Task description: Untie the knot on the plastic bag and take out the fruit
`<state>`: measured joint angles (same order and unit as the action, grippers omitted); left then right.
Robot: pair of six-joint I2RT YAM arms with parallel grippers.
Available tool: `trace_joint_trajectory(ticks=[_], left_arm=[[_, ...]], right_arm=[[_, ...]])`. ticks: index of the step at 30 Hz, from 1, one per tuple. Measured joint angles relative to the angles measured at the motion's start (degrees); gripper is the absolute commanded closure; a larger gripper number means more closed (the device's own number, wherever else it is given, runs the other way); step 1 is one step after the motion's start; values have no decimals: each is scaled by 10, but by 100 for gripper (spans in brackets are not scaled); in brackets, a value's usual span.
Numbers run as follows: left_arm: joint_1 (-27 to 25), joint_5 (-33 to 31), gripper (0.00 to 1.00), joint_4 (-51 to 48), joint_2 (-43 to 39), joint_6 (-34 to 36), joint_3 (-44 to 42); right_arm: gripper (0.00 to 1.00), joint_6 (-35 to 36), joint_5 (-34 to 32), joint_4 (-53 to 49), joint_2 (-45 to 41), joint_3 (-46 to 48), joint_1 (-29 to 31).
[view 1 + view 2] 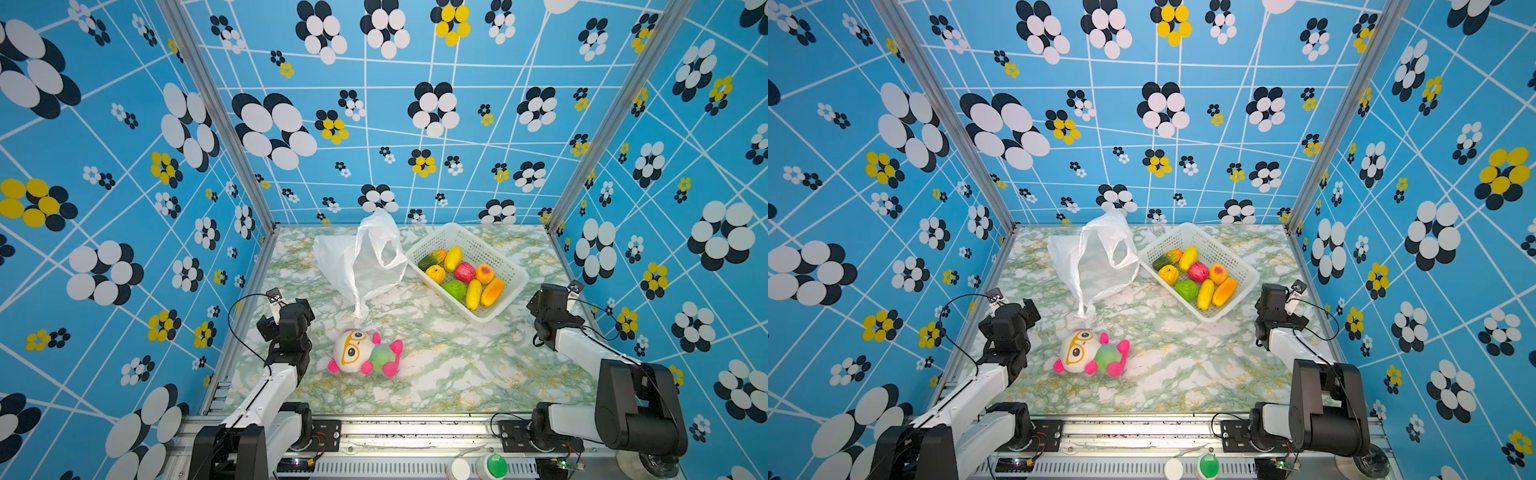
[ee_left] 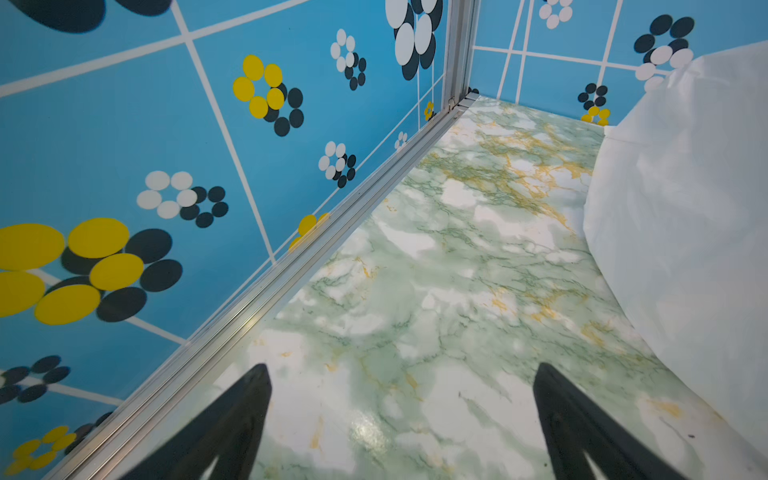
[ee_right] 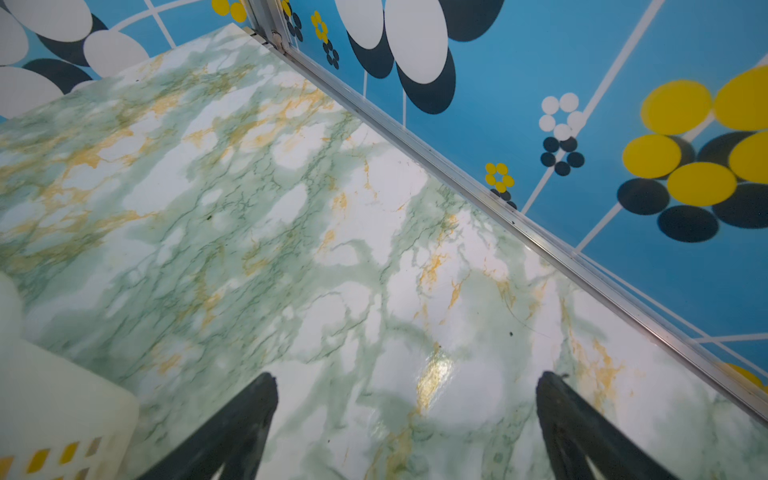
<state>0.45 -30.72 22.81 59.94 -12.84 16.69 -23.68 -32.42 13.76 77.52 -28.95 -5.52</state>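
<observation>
The plastic bag (image 1: 357, 266) (image 1: 1092, 262) lies limp and open at the back middle of the marble table. Its two loop handles hang apart, and no knot shows on it. The fruit (image 1: 461, 274) (image 1: 1196, 274), several yellow, orange, pink-red and green pieces, lies in the white basket (image 1: 490, 249) (image 1: 1225, 249) just right of the bag. My left gripper (image 1: 305, 309) (image 2: 401, 370) is open over bare table by the left wall, with the bag (image 2: 685, 208) off to its side. My right gripper (image 1: 548, 295) (image 3: 407, 376) is open by the right wall, beside the basket (image 3: 41, 395).
A white, green and pink plush doll (image 1: 365, 353) (image 1: 1090, 353) with yellow glasses lies at the front middle, between the arms. Patterned blue walls with aluminium rails enclose the left, back and right. A green button (image 1: 496, 465) sits on the front frame.
</observation>
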Motion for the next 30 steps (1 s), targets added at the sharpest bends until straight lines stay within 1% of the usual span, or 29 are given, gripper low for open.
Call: trace_joint_trajectory(ticks=[5,8,11,14,16,20,23,26,30], left_arm=[[5,59,1,46,99,5,12],[5,97,1,92,125,5,12],[6,132,1,139,143,7,13],[7,163,1,150,158,16,23],[7,176,1,154,166,22,32],[7,180,1,210,198,37,33],[-1,184,1,215,223,53,38],[-15,208,1,262,267,80,40],[-22,228,1,271,286,96,40]], right_arm=[[1,52,74,110,45,10,2],[1,83,108,168,45,19,8],[1,119,120,217,49,35,31],[1,158,148,294,86,48,58],[1,175,165,323,107,61,68],[1,191,177,343,111,73,69],[1,198,181,360,111,73,69],[1,201,182,366,111,73,69],[1,201,182,367,111,73,69]])
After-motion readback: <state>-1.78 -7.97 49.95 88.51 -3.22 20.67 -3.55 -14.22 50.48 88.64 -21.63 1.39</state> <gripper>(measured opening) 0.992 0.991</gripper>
